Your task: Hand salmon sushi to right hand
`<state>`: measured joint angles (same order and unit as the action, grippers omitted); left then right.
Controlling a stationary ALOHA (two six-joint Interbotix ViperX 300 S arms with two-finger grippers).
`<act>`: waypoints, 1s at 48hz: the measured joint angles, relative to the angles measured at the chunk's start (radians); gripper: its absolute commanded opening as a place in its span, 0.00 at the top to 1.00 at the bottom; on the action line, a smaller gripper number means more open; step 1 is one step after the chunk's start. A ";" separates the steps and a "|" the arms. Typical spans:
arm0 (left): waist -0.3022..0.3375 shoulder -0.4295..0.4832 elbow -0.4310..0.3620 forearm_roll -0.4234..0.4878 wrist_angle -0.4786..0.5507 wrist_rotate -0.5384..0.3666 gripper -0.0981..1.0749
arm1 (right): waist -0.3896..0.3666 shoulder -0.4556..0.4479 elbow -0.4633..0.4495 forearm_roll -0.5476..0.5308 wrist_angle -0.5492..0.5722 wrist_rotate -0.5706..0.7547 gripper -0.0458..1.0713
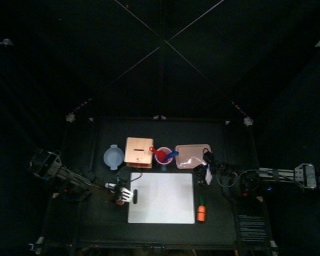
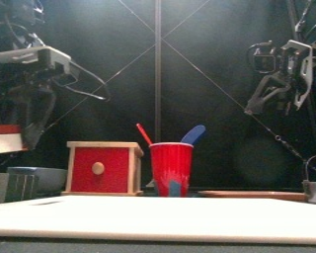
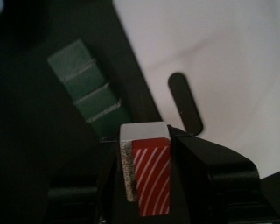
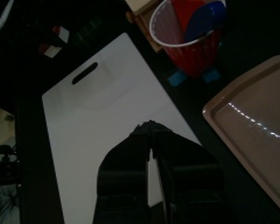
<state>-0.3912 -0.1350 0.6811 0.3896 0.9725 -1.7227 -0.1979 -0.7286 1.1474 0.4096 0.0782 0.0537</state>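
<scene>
The salmon sushi (image 3: 150, 175) is seen as a small oblong piece, red-orange with thin pale diagonal stripes and a white end. It is held between the two jaws of the left end effector (image 3: 154, 179), crosswise to them, above the table's left edge beside the white board. The right hand (image 2: 282, 71) is raised over the table's right side, well apart from the sushi, its end effector (image 4: 153, 140) closed and empty.

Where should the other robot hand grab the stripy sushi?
Grip the salmon sushi by one of its free ends, coming from beside the left gripper's fingers. Its fingers already cover both long sides, so only the two ends stick out.
</scene>
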 measured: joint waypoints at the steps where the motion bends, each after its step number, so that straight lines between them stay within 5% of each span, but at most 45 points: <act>1: 0.005 -0.002 -0.002 0.021 -0.005 0.011 0.48 | 0.000 0.002 0.002 0.000 0.000 0.002 0.95; 10: 0.091 -0.015 -0.005 0.184 -0.121 0.129 0.48 | 0.000 0.012 0.000 0.008 -0.003 0.002 0.95; 18: 0.206 -0.017 0.002 0.212 -0.324 0.256 0.48 | 0.000 0.040 0.003 0.023 -0.005 0.000 0.95; 26: 0.285 -0.006 0.021 0.201 -0.451 0.293 0.48 | 0.000 0.067 0.012 0.035 -0.005 0.002 0.95; 48: 0.347 0.011 0.011 0.295 -0.643 0.330 0.48 | 0.005 0.087 0.014 0.063 -0.005 0.000 0.95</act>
<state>-0.0445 -0.1243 0.6918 0.6842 0.3298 -1.3929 -0.1933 -0.6412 1.1612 0.4725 0.0736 0.0537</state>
